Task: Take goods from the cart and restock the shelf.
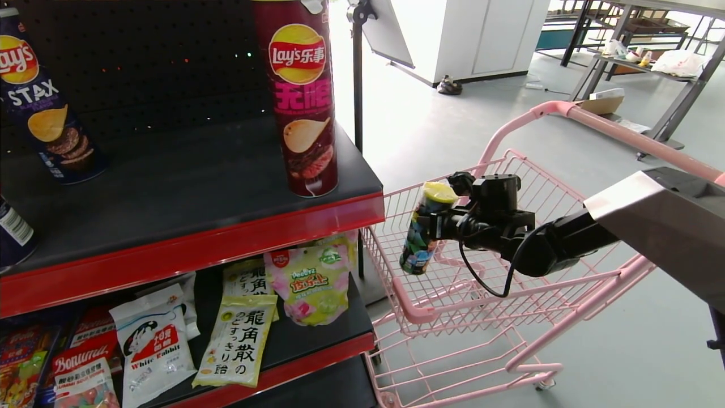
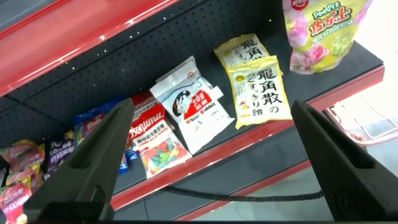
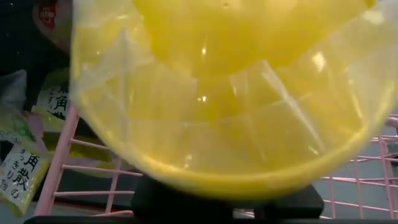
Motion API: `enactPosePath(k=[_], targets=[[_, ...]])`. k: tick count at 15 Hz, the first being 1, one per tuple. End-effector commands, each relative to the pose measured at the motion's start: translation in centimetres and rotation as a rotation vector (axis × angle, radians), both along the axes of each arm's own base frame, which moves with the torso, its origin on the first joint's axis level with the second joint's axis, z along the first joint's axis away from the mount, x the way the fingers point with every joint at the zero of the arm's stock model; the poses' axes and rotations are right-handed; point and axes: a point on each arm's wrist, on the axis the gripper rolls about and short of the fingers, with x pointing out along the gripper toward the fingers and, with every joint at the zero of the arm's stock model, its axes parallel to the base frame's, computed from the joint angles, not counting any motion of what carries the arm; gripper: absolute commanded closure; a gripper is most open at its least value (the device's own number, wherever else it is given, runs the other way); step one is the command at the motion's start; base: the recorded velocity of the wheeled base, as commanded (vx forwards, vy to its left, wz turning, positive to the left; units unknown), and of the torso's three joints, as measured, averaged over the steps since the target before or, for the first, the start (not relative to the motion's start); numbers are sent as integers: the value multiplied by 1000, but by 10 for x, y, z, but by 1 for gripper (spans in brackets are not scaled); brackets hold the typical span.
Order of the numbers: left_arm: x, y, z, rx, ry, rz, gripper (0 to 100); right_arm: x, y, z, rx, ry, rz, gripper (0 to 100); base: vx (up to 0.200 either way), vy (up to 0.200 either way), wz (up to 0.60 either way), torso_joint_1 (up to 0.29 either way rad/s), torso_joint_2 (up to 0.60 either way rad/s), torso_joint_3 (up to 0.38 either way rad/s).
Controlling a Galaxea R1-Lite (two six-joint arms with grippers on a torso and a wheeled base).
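My right gripper (image 1: 435,222) is shut on a small chip can (image 1: 422,229) with a yellow lid, held tilted above the front left corner of the pink cart (image 1: 447,300), close to the shelf's right end. The can's yellow lid (image 3: 236,93) sits right against the right wrist camera. On the upper black shelf (image 1: 187,192) stand a tall maroon chip can (image 1: 303,96) and a dark blue chip can (image 1: 45,107). My left gripper (image 2: 211,162) is open, its two black fingers (image 2: 93,162) spread in front of the lower shelf of snack bags (image 2: 193,106).
The lower shelf (image 1: 317,334) holds a white candy bag (image 1: 150,351), yellow lozenge bags (image 1: 241,334) and a green and pink pouch (image 1: 311,283). A metal pole (image 1: 357,85) stands at the shelf's right end. Open floor and tables (image 1: 651,56) lie behind the cart.
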Motion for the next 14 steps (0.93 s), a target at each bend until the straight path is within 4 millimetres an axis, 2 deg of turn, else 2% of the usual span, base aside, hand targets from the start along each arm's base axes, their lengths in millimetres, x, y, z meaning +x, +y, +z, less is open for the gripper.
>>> enactPosePath(k=[1,2,3,4,5,7,8,10,11,14], targets=[[-1,0,-1,0,-3,0,0,-12,-4,22,1,-32,-15,100,0,0,0,0,0,0],[-1,0,-2,0,-5,0,0,-29,-9,49,7,-75,-15,100,0,0,0,0,0,0],[-1,0,-1,0,-8,-1,0,-36,-11,61,12,-95,-16,100,0,0,0,0,0,0],[-3,0,-2,-2,-17,-7,0,-56,-23,94,20,-161,-23,100,0,0,0,0,0,0],[-4,0,-3,-3,-24,-12,0,-77,-35,117,7,-204,-36,100,0,0,0,0,0,0],[-6,0,-4,-5,-38,-16,0,-115,-51,142,-29,-248,-44,100,0,0,0,0,0,0],[-7,-1,-5,-11,-46,-35,0,-150,-66,156,-66,-275,-61,100,0,0,0,0,0,0],[-8,-1,-5,-17,-58,-63,0,-195,-83,168,-102,-300,-115,100,0,0,0,0,0,0],[-9,-2,-3,-22,-63,-79,0,-230,-94,167,-110,-298,-129,100,0,0,0,0,0,0],[-10,-2,-3,-22,-73,-83,0,-306,-124,158,-206,-323,-168,100,0,0,0,0,0,0]])
